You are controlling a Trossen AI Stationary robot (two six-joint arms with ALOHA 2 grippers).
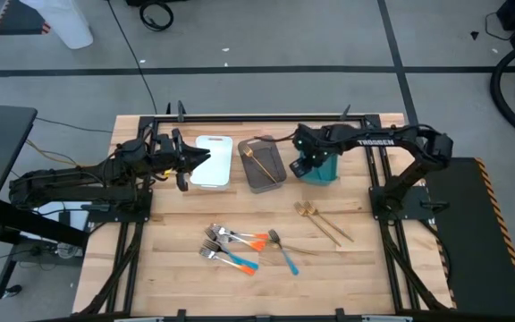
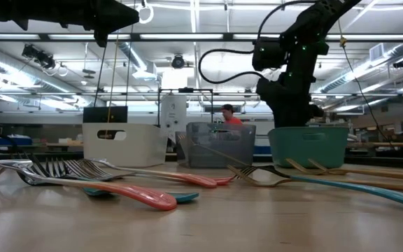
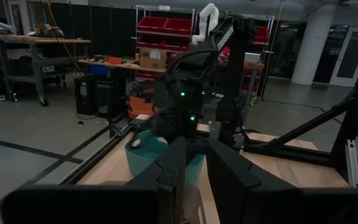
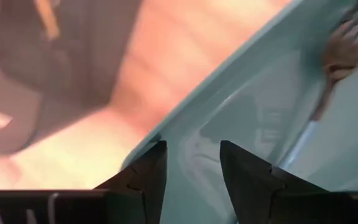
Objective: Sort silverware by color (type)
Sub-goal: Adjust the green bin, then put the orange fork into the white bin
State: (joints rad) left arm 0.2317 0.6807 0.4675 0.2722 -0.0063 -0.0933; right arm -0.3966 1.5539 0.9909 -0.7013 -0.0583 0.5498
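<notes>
One fork point(image 4: 344, 50) is lying inside the teal bin point(image 4: 241, 93); right gripper point(image 4: 193, 163) fingers are standing apart, empty; left gripper point(image 3: 193, 163) fingers are slightly apart, empty.

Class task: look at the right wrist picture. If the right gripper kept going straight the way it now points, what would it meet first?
Most likely the inside of the teal bin. The right gripper, jaws open, points into it, where a blue-handled fork lies off to one side. Depth is hard to judge, so wall or floor is uncertain.

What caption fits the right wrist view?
Open right end effector above the teal bin, a fork lying inside it.
</notes>
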